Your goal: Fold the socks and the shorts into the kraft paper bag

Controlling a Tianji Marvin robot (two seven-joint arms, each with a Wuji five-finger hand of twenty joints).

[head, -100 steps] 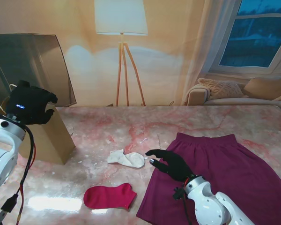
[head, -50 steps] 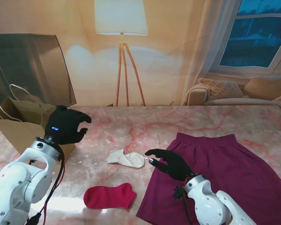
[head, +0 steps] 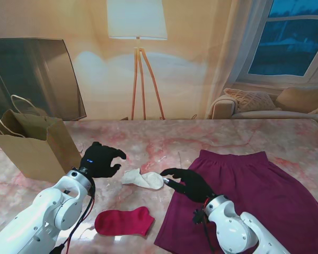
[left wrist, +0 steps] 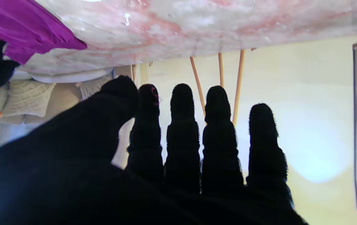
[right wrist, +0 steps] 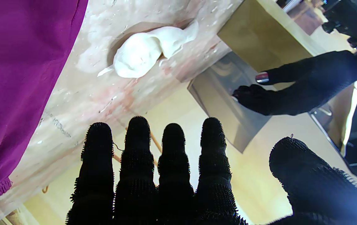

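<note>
Our left hand hangs over the table with the kraft paper bag to its left. Between it and our right hand lies one sock; the other sock lies nearer to us than both hands. The shorts spread under and right of our right hand.

Left hand swings down from the bag

The left hand has left the kraft paper bag and now hovers, seemingly empty, just beside the white sock.
</note>
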